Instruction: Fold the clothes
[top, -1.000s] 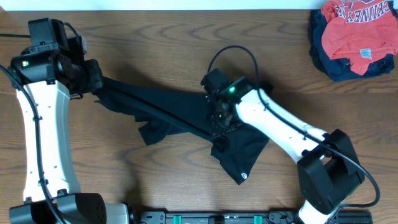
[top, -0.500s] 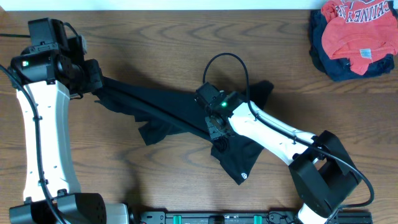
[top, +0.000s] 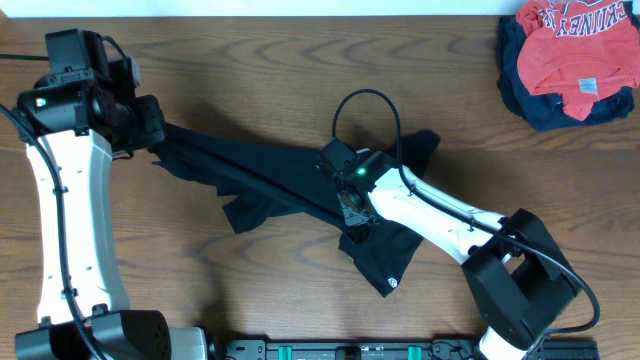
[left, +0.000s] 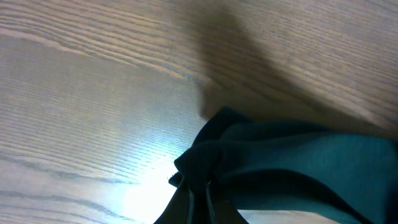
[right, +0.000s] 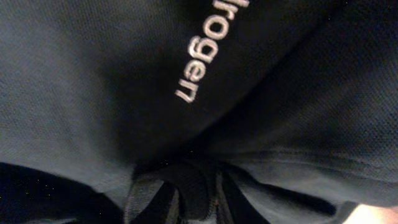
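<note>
The black shirt (top: 270, 175) lies across the middle of the table (top: 250, 60). It is bunched and twisted, not flat. The left gripper (top: 152, 128) is squeezed tight on one end of it, over at the far left, and the cloth runs from there in a pulled line toward the right gripper (top: 350, 207). The right gripper is pushed down into the middle of the shirt. Its own camera shows its fingers (right: 144, 198) almost together, with a small bunch of cloth pinched between them just below some white letters (right: 202, 53). That pinch looks small, so a hard pull could make the cloth slip out. It may also have caught more than one layer, and then lifting would drag up a lump instead of one clean edge. If the two arms pull apart too far, the tight line could tug the shirt free from one of them. The loose corner with the little white logo (top: 392, 281) hangs near the front edge and could get dragged crooked. A twisted shirt makes a messy fold.
</note>
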